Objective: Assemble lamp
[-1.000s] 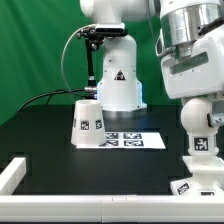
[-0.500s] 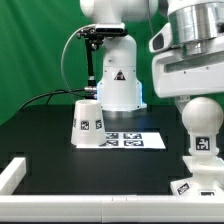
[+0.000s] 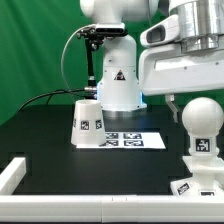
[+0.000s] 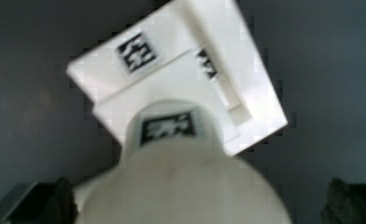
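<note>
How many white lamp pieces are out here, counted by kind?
Tapered white plastic cone shade: 1
Rounded white plastic bulb: 1
Angular white plastic base: 1
Total: 3

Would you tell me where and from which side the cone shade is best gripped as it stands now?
Probably from straight above, across the narrow top of the shade: it stands upright on the table, wide end down, so its tapering walls are slimmest there.
</note>
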`<state>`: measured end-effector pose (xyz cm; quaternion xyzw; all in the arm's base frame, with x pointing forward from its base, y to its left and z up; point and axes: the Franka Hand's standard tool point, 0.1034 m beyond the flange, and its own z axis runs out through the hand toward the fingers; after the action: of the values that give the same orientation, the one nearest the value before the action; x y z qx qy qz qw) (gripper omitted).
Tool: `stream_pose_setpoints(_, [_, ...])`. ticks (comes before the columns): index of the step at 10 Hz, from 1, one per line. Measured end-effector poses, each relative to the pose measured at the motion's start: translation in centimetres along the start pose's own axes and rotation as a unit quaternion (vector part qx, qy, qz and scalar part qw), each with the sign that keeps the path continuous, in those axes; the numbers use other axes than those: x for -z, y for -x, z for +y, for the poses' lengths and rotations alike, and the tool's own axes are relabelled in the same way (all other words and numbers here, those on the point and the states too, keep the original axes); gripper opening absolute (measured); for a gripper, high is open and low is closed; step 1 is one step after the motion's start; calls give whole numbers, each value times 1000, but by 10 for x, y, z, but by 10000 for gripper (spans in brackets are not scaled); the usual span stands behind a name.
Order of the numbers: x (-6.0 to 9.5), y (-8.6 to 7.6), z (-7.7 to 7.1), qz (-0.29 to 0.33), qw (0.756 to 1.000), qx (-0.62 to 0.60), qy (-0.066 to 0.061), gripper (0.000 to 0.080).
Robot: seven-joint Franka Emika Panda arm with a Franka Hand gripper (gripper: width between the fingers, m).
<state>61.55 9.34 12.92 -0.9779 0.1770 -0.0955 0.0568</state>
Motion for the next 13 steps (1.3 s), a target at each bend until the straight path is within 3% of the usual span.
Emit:
stream_pose_setpoints(2, [-6, -10, 4, 2, 991, 131, 7, 699])
stream_pose_setpoints(4, [-7, -9, 2, 5, 991, 136, 6, 699])
stream_pose_setpoints(5, [-7, -9, 2, 4, 992, 129, 6, 570])
stream_pose_setpoints(7, [-7, -9, 2, 4, 994, 112, 5, 573])
stream_pose_setpoints(9, [-7, -10, 4, 5, 1000, 16, 6, 573])
stream_pose_setpoints(10, [-7, -9, 6, 3, 997, -74, 14, 573])
stream_pose_setpoints(13, [-8, -5, 8, -13, 957, -287, 24, 574])
